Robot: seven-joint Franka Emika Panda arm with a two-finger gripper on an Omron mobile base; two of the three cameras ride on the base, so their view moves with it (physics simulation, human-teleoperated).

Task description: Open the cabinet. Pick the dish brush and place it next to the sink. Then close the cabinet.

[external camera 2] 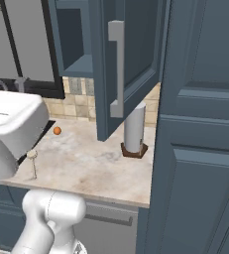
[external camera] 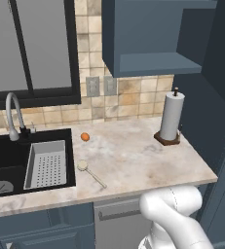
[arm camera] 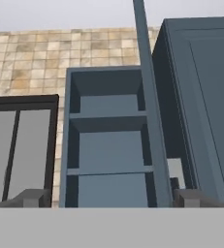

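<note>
The white arm (external camera: 175, 214) curls low before the counter, and its gripper (arm camera: 111, 197) looks up with fingers spread wide, holding nothing. The slim dish brush (external camera: 90, 173) lies on the marble counter (external camera: 133, 160) beside the black sink (external camera: 16, 160). Beyond, the blue-grey cabinet (arm camera: 108, 140) stands open, its panelled door (external camera 2: 128, 64) swung out.

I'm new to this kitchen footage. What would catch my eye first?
The cabinet on the wall stands wide open, its door swung out over the counter and its shelves bare. The dish brush lies on the counter just right of the sink, with a small orange ball behind it.
</note>
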